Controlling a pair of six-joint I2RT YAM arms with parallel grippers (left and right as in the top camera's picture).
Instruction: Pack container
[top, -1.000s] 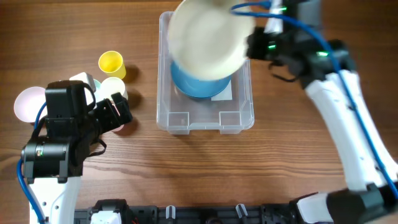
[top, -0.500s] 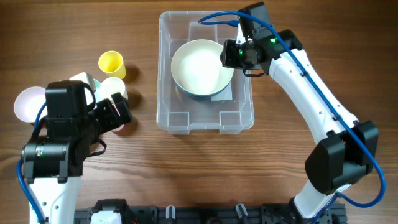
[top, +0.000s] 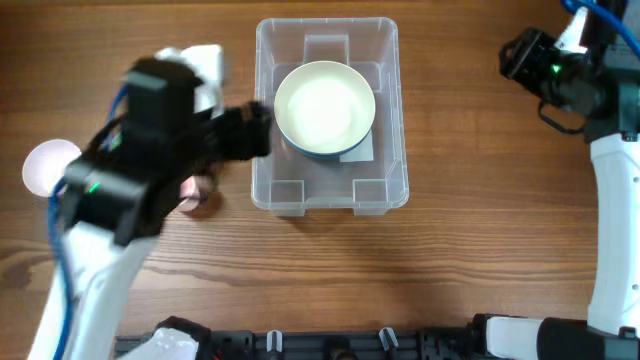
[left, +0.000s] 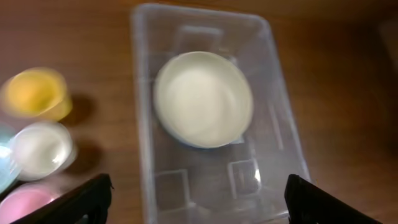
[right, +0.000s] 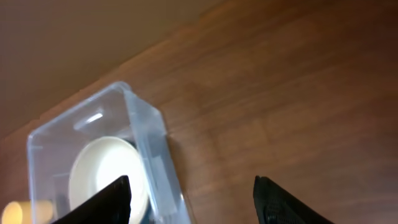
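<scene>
Wood-grain table (top: 470, 250) is filling every view, and the clear container (top: 385, 185) is sitting at its middle, long side running away from the robot. A cream bowl (top: 325, 108) is resting inside it, nested on a blue bowl (top: 322, 152) that is showing only as a thin rim, with the white label (top: 360, 152) peeking out beneath.

The left gripper (left: 198, 179) is hanging by the middle of the container's left side with its fingers spread wide and nothing between them. From overhead its dark body is reaching right up to the bin's left wall. The right gripper (right: 189, 183) is also gaping and empty, well off to the container's right.

A yellow cup (left: 34, 93) and a white cup (left: 40, 149) are standing close together left of the bin, with a pink bowl (top: 45, 165) further out.

The main hazard is probably the left arm clipping that thin clear wall, since a light bin would likely slide or twist. The cups are crowding each other, so wide fingers closing on one might be toppling its neighbour. The bowls are taking up most of the floor, so a cup set down on the cream rim could tip over.
</scene>
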